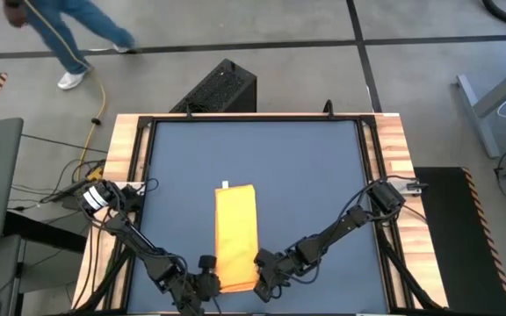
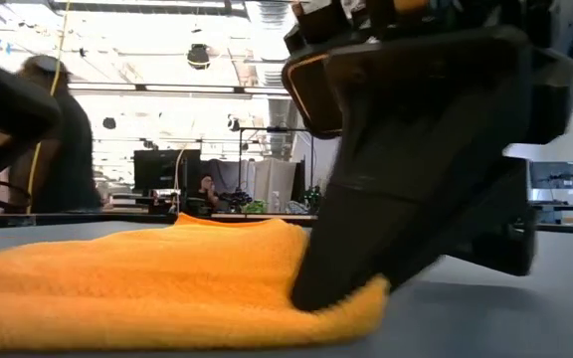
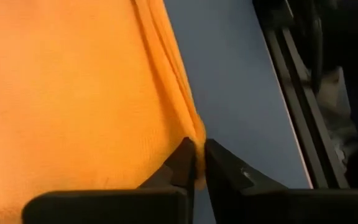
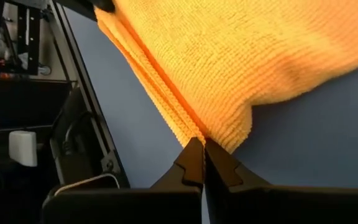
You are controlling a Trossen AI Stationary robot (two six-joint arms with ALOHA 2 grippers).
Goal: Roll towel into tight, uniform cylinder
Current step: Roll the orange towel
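towel (image 1: 236,235) folded flat, no roll yet; left gripper (image 1: 207,283), right gripper (image 1: 262,279) pinching 6 o'clock corners.

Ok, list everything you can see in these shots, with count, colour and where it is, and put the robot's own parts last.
towel: one, bright yellow, folded into a long strip lying flat near the mat's middle, white tag at its far end.
mat: one, dark blue, covering the table top.
table: one, light wood, edges showing around the mat.
black box: one, on the floor past the table's far edge.
person: one, blue trousers, white shoes, walking on the floor beyond the table.
left claw: one, dark, shut on the towel's near left corner.
right claw: one, dark, shut on the towel's near right corner.
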